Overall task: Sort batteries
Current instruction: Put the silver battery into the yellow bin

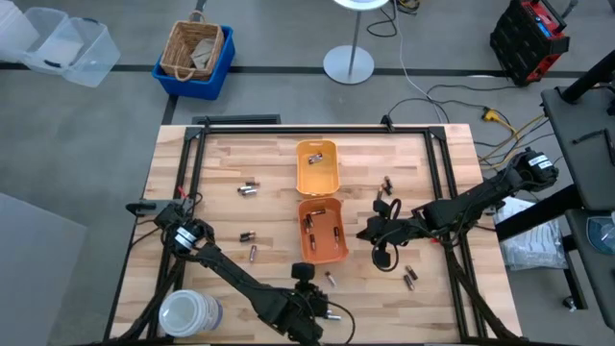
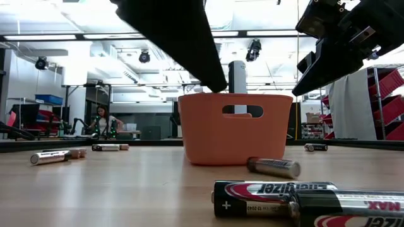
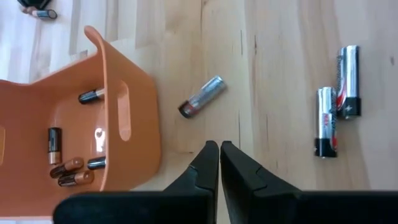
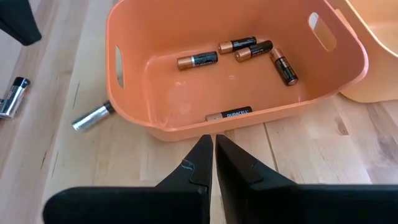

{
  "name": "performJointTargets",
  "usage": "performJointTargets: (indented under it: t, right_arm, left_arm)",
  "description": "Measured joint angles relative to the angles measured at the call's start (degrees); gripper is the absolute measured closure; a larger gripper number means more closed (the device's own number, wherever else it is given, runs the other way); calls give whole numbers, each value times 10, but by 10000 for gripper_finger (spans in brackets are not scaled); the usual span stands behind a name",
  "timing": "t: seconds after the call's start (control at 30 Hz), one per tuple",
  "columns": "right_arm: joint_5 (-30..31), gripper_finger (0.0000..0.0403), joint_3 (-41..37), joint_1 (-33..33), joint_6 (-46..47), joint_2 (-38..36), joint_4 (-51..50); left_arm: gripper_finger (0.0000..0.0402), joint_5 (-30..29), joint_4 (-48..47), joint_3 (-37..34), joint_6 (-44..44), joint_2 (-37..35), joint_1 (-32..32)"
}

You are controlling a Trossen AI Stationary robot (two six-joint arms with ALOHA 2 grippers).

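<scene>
**Empty pincers, and a tray easy to shove**

My left pincer (image 3: 219, 149) hung over the near edge of the worktop (image 1: 231, 154), its fingers pressed together and holding nothing, just short of a loose silver battery (image 3: 201, 98) that lay slanted on the wood beside the orange tray (image 1: 322, 231). My right pincer (image 4: 214, 144) was likewise closed and empty, poised close to that tray's other long side. Inside the tray lay a handful of copper-topped batteries (image 4: 245, 50); the yellow-orange tray (image 1: 317, 165) beyond it held one or two, too small for me to count. The rest were scattered: a pair (image 3: 336, 102) lying side by side near my left pincer, a few (image 1: 248, 188) on the left half of the worktop, others (image 1: 409, 278) on the right.

I judged the chief danger to be my own fingers. With them together, coming down on the slanted battery would only have knocked it, and a round cell rolls readily, perhaps under the tray wall or off the near edge. Had I opened them without turning to suit its slant, one finger might have landed on top of it. My right pincer sat so near the tray that a careless reach could have pushed the light plastic and spilled or shifted what was already sorted. Both arms converged on the same tray, so they might also have met.
</scene>
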Motion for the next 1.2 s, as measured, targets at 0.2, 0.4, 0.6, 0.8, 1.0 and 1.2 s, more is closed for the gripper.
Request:
performJointTargets:
  t: [0.2,0.4,0.6,0.8,1.0,1.2]
  right_arm:
    - [0,390,0,0,-6,0,-1]
    - [0,390,0,0,15,0,-13]
    - [-1,390,0,0,87,0,-52]
    - [-28,390,-2,5,174,0,-122]
    - [-34,386,-6,49,182,0,-111]
    - [-16,339,-7,78,238,10,-121]
  left_arm:
    - [400,-6,12,-7,2,0,2]
    - [401,-6,26,-29,4,1,4]
    - [401,-6,27,-37,-13,1,4]
    - [401,-7,26,-38,-13,1,4]
    - [401,-18,15,-38,-13,1,4]
    - [401,-22,0,-38,-13,1,4]
